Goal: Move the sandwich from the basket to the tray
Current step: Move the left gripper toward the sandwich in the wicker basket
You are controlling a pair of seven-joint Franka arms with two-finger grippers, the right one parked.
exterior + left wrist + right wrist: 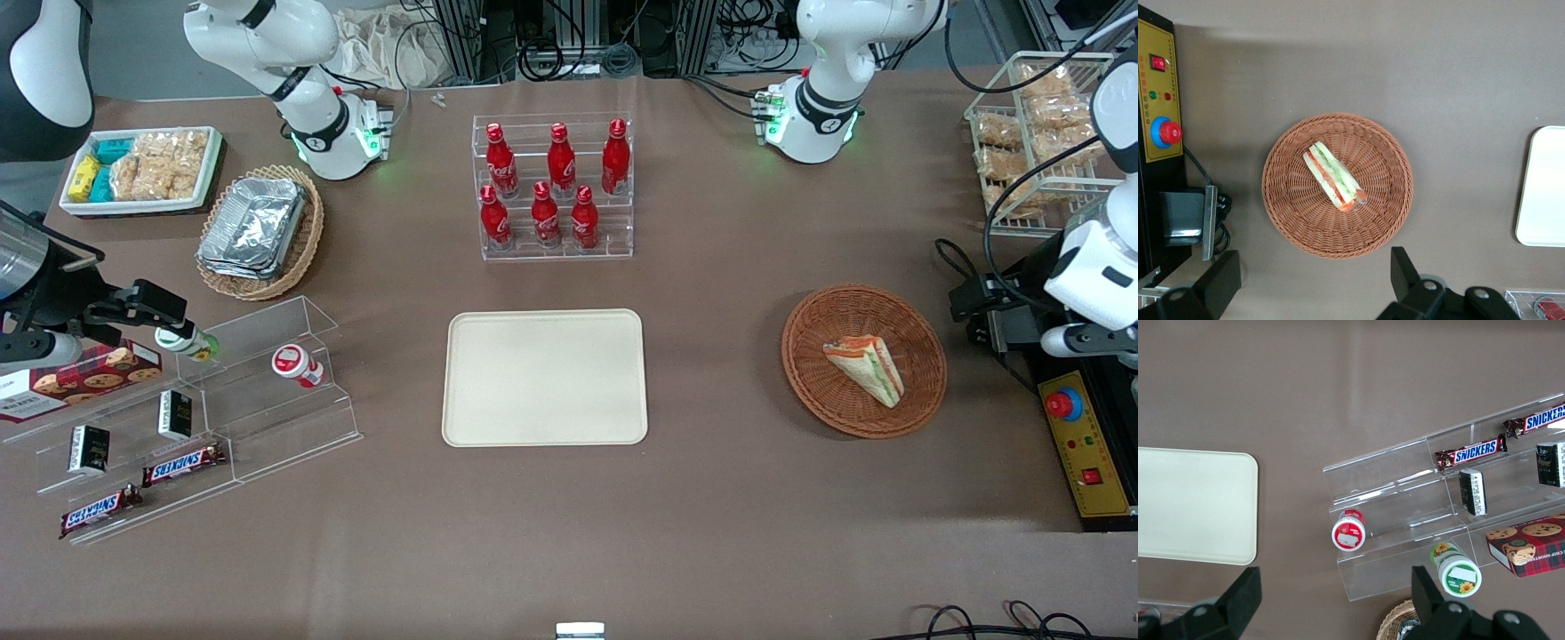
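Tool hangs above the counter beside the basket, fingers spread wide, holding and touching nothing. One sandwich lies in the one reddish-brown basket (filling edge up, green and orange-red layers showing). One cream tray sits well apart on the counter, bare. Six red bottles stand in the clear rack, farther from the front camera than the tray

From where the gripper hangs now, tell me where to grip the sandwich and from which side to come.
Come straight down from above. The sandwich lies flat, alone in the middle of the basket, a long wedge with its filling edge up. Close the fingers across its narrow width, mid-length, on the bread faces; the basket's low rim probably won't hinder. The gripper hangs open, well above the basket.
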